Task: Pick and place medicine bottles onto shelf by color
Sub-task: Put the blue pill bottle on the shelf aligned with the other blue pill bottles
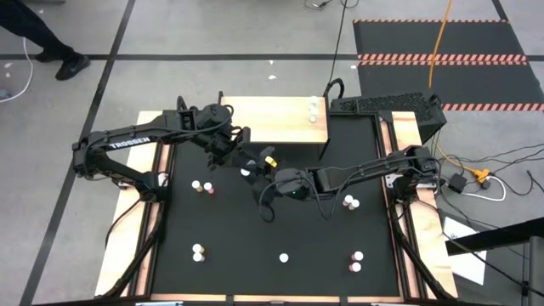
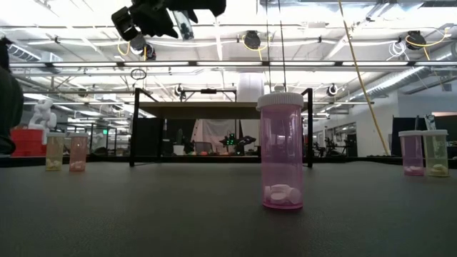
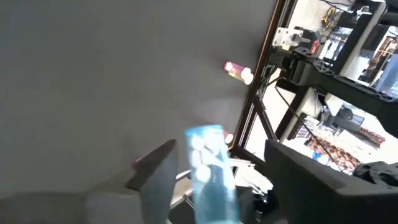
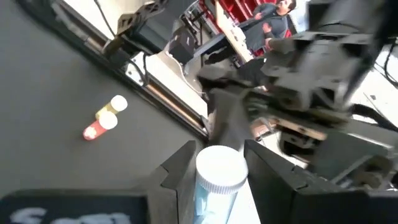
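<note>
Entry, both arms over the centre-back of the large black mat (image 1: 280,221), just in front of the light tan wooden shelf on thin black legs (image 1: 272,119).

Right gripper (image 4: 219,149): jaws are clamping a small translucent blue bottle with a white cap (image 4: 217,171). Both dark fingers are pressing against its sides, and the cap is projecting past the fingertips. The bottle is hanging in the air above the mat and is touching no surface.

Left gripper (image 3: 221,146): it is facing the right gripper from the opposite side, close in. The same blue bottle is showing between its two fingers (image 3: 155,180). Its jaws are standing apart, with a gap showing on each side of the bottle, so this gripper is not gripping it.

Shelf: three white-capped bottles (image 1: 314,107) are standing near its right end; their body colour cannot be told from above.

Other bottles on the mat, all upright:
- a pair (image 1: 201,186) is standing left of centre;
- a pair (image 1: 198,252) is standing at front left;
- a single one (image 1: 283,257) is standing at front centre;
- a pair (image 1: 349,202) is standing right of centre, beside the right arm;
- a pair (image 1: 357,260) is standing at front right.

In the low view a pink transparent bottle holding white tablets (image 2: 280,150) is standing nearest the camera.
</note>
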